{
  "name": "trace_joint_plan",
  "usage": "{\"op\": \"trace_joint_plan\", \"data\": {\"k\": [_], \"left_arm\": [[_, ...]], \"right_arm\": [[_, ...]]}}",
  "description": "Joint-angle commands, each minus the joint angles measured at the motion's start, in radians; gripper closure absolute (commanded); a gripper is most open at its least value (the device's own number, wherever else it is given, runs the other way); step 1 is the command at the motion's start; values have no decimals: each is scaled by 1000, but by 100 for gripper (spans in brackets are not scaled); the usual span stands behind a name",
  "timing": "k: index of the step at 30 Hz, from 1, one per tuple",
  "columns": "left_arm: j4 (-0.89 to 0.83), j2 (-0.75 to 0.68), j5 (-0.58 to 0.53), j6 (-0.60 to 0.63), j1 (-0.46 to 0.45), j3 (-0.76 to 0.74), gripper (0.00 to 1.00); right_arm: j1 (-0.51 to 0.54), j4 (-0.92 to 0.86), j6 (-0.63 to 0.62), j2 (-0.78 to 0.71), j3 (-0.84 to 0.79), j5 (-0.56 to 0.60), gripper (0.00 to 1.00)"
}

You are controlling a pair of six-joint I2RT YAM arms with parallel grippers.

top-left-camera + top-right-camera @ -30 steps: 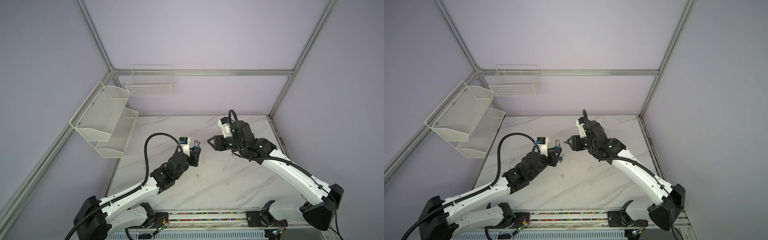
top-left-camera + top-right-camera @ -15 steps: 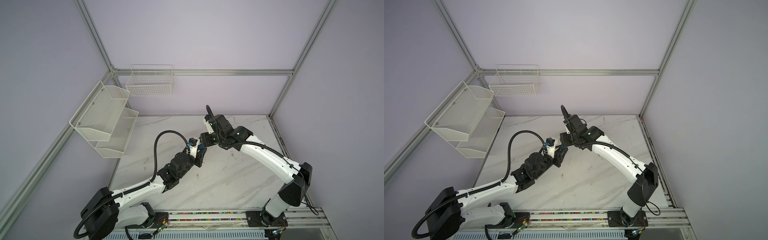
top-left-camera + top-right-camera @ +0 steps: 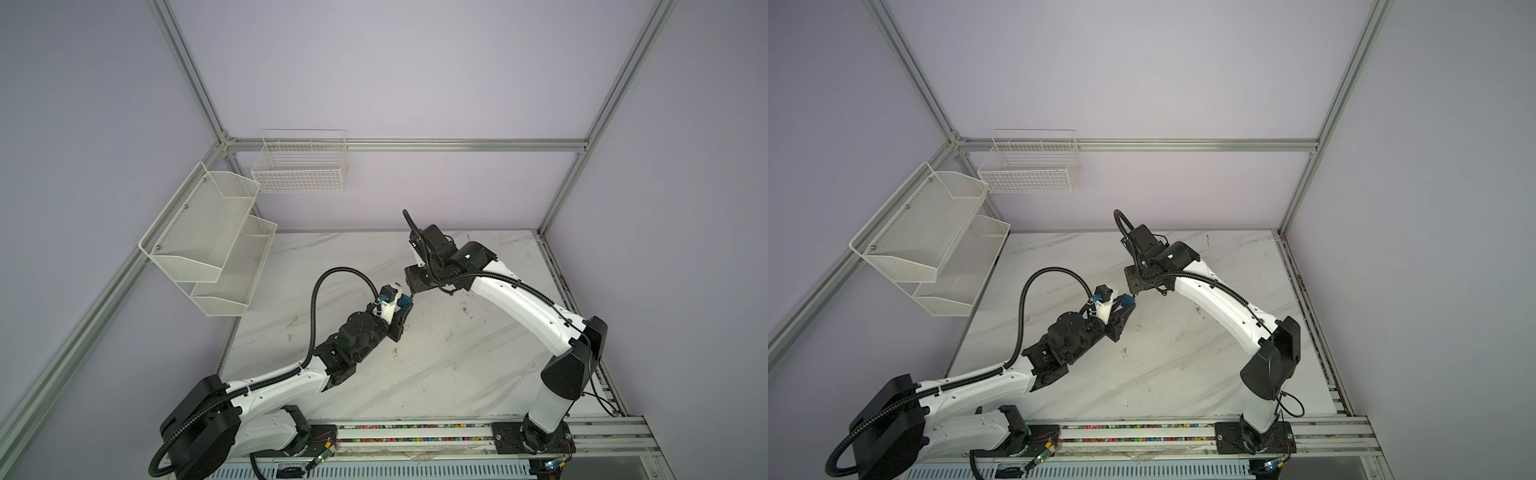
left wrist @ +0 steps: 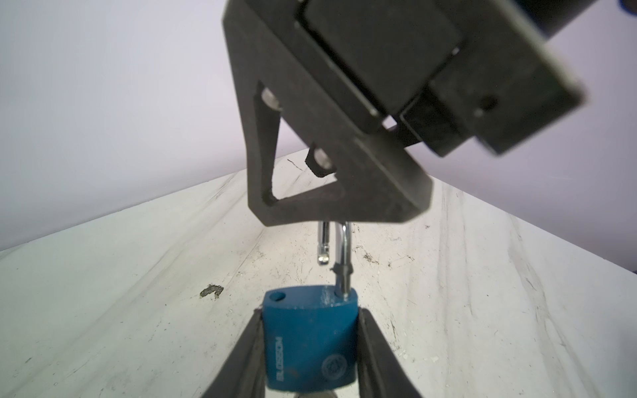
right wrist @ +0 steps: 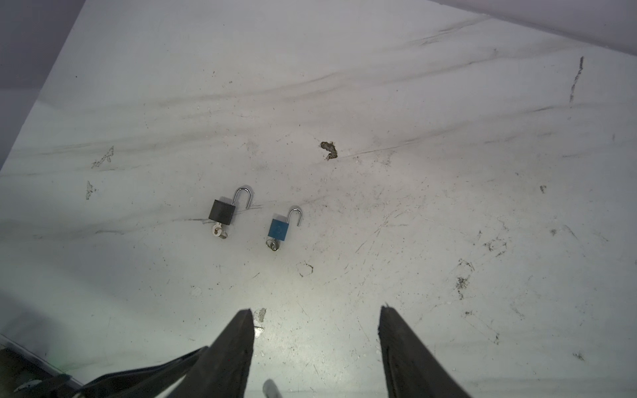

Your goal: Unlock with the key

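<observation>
Marble table (image 3: pixel 457 374) spreads under two arms that meet above its middle. Risk lies with the right gripper (image 5: pixel 315 310): its jaws stand apart and empty just over the sprung shackle (image 4: pixel 344 248) (one leg is clear of the body), so a downward push could click it shut, or a sideways nudge could twist the blue padlock (image 4: pixel 310 348) in the left gripper (image 4: pixel 310 313), which is clamped on its body. Left arm reaches up from near-left; right arm arches over from the right, gripper tipped down.
</observation>
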Motion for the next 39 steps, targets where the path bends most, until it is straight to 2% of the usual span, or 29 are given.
{"op": "trace_joint_plan", "data": {"k": [1, 15, 21, 24, 27, 30, 33, 37, 39], "left_arm": [[144, -40, -10, 38, 2, -43, 100], [232, -12, -5, 40, 2, -56, 100], [231, 16, -14, 28, 2, -29, 100], [216, 31, -13, 4, 2, -11, 100], [131, 52, -65, -89, 2, 41, 100], [-50, 92, -116, -238, -6, 145, 100], [-242, 159, -189, -381, -31, 267, 100], [-497, 315, -193, -612, -41, 450, 100], [-586, 396, -179, -666, -43, 530, 100]], "right_arm": [[-3, -102, -33, 2, 27, 21, 39], [-80, -86, -105, -77, -84, -201, 38], [-98, -40, -91, -132, -119, -304, 38], [-120, -36, -88, -159, -136, -250, 38], [-186, 20, -70, -200, -179, -180, 37], [-227, 100, -26, -243, -239, -77, 32], [-259, 233, 29, -287, -339, -70, 26], [-309, 410, 98, -316, -478, -104, 24], [-330, 490, 124, -326, -536, -104, 23]]}}
